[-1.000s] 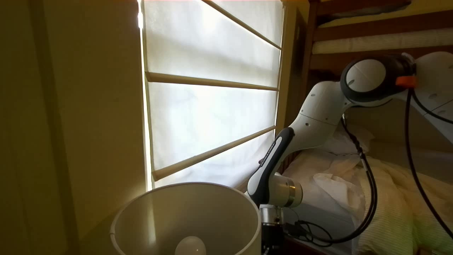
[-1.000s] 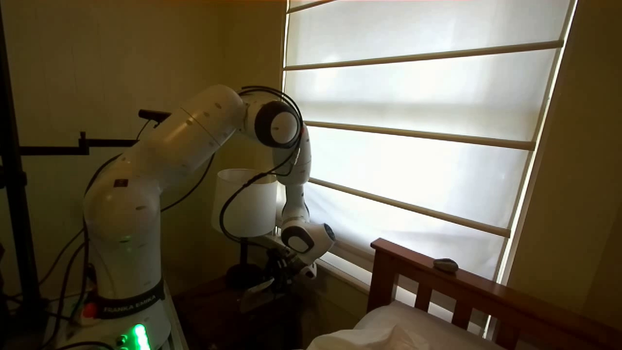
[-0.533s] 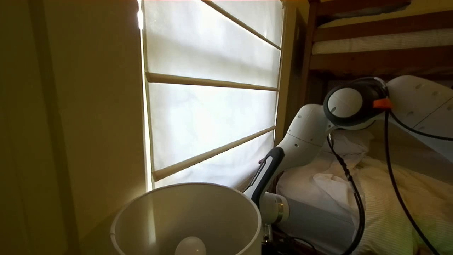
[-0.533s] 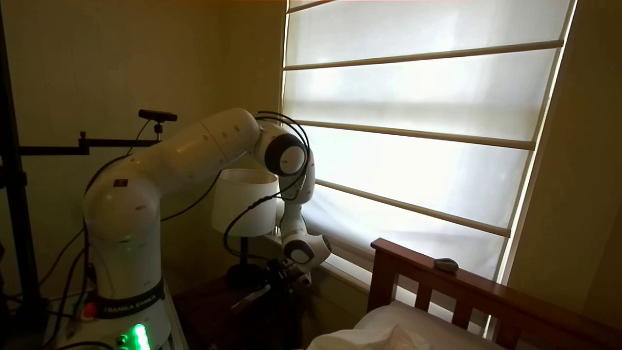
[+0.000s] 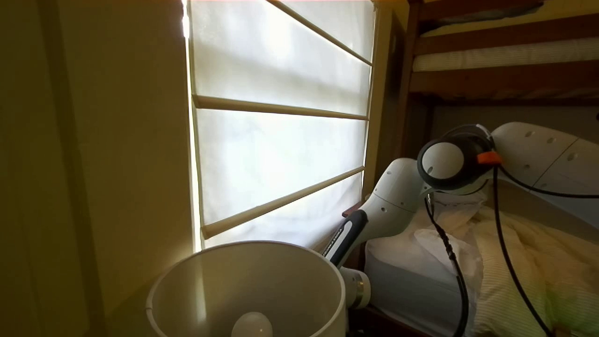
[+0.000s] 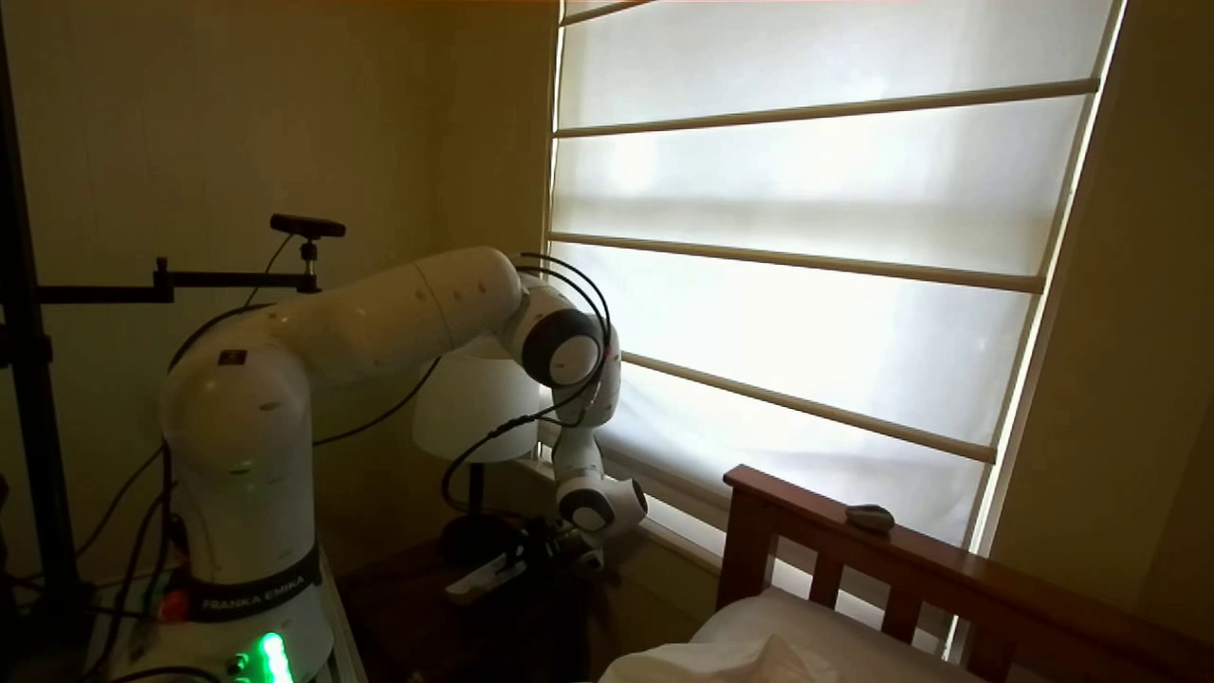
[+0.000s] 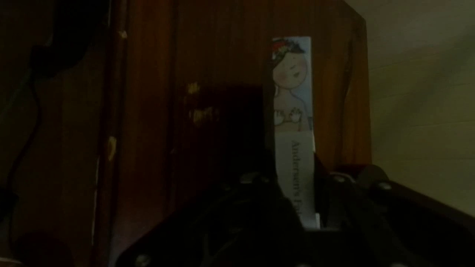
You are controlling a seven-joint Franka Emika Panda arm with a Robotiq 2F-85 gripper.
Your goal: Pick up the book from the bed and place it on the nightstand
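In the blurred wrist view, the pale-spined illustrated book point(image 7: 293, 111) is partly covered by the black metal gripper point(image 7: 295, 178); its title cannot be read in full past "Andersen's". The red-brown wooden nightstand point(image 7: 219, 55) is cut by the top edge. In an exterior view, the white drum lampshade point(image 5: 262, 276) is cut by the bottom edge, the brown-framed bed with cream bedding point(image 5: 412, 290) by the right. A grey rounded object point(image 6: 870, 517) is too small to be identified.
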